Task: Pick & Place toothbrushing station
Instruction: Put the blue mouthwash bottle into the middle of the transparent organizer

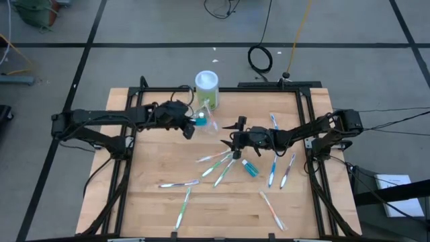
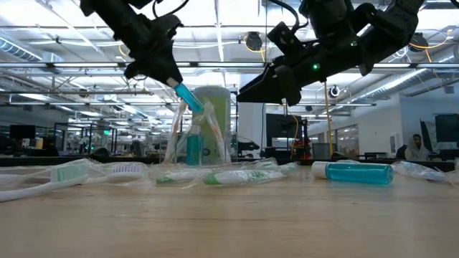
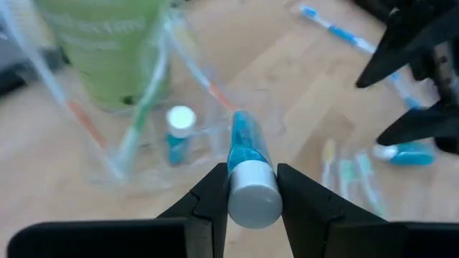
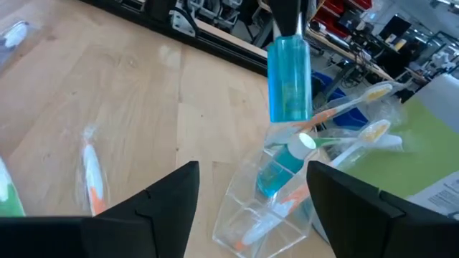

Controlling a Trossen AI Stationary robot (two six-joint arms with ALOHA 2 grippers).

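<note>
The wooden counter [image 1: 148,215] is seen from above with both dark arms reaching inward over it. A green canister [image 1: 207,91] with a white lid stands at the far edge. Just in front of it stands the toothbrushing station [image 1: 209,124], a clear plastic holder that already holds a few toothbrushes and a small blue bottle [image 3: 179,132] with a white cap.

The left end effector [image 1: 191,123] is held above the holder's left side, fingers closed on a blue tube [image 3: 247,161] gripped at its silver cap. The tube's long axis is tilted, its lower end pointing down and away from the end effector toward the holder's open top; in the low view the tip appears at or just inside the rim, though contact cannot be confirmed.

The right end effector [image 1: 234,134] hangs just right of the holder, its jaws spread wide with nothing between them. In its wrist view the holder lies ahead, between the two fingers.

The left arm is judged the one at work: the coming move turns on the tube going down along its own tilted axis into the holder.

A second blue bottle [image 1: 250,167] lies on its side toward the right. Wrapped toothbrushes [image 1: 218,165] are scattered nearer the front.
</note>
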